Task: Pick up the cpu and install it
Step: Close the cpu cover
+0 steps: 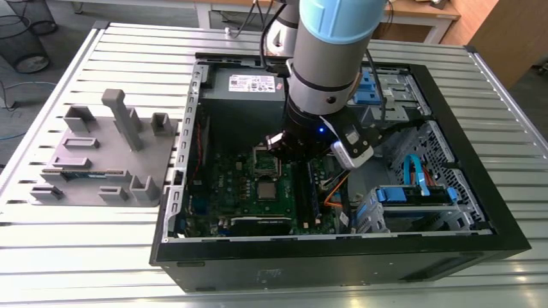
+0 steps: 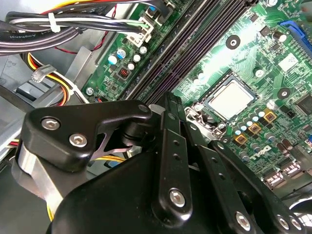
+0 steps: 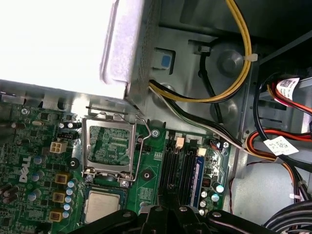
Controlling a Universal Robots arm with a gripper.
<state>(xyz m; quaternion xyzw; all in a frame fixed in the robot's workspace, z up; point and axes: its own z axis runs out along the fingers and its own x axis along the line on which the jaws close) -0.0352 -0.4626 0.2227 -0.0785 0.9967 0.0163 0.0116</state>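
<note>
claw (image 2: 168,105) grip: can't tell | cpu (image 2: 233,99) on mobo (image 2: 273,73) | pc case (image 1: 342,269) on slatted table (image 1: 102,256)

White lettering (image 3: 24,169) on the motherboard (image 3: 151,180); illegible cable tags (image 3: 281,145).

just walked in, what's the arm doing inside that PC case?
The arm reaches down into the open case, with its hand over the motherboard, near the memory slots. The cpu already lies in its socket, and the socket frame beside it is swung open. The grey tray sits on the table outside the case, on the exterior view's left.
</note>
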